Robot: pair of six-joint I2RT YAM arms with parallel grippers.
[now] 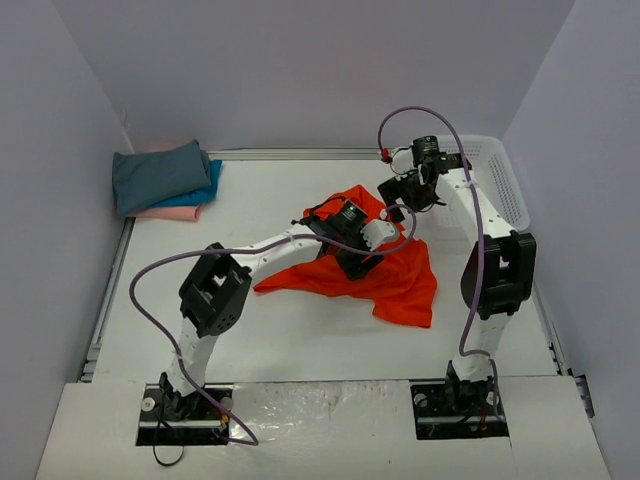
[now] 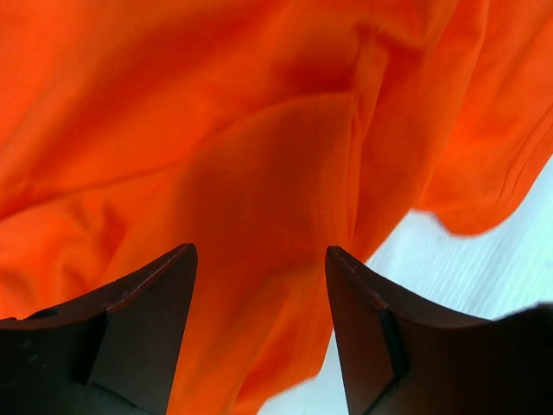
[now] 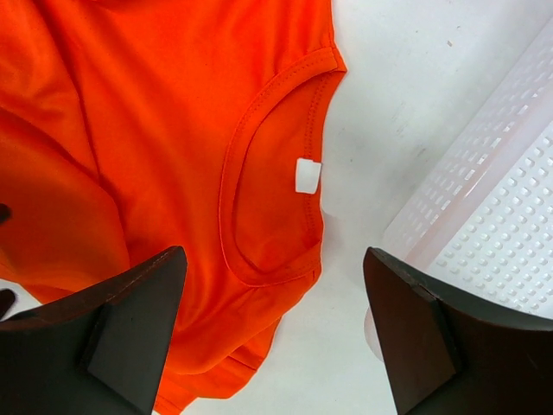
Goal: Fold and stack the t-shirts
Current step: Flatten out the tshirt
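A bright orange t-shirt (image 1: 395,278) lies crumpled in the middle of the table. My left gripper (image 1: 378,236) hovers over its middle. In the left wrist view its jaws (image 2: 259,255) stand open above the orange folds (image 2: 259,156), gripping nothing. My right gripper (image 1: 412,190) is at the shirt's far edge, open (image 3: 275,252) over the neck opening (image 3: 259,207) with its white label (image 3: 308,175). A folded stack sits at the back left: a dark grey-teal shirt (image 1: 158,175) on top, a blue one (image 1: 205,188) and a pale pink one (image 1: 172,212) beneath.
A white mesh basket (image 1: 497,178) stands at the back right, its wall (image 3: 484,199) close beside my right gripper. Grey walls close in the table on three sides. A metal rail runs along the left edge (image 1: 108,290).
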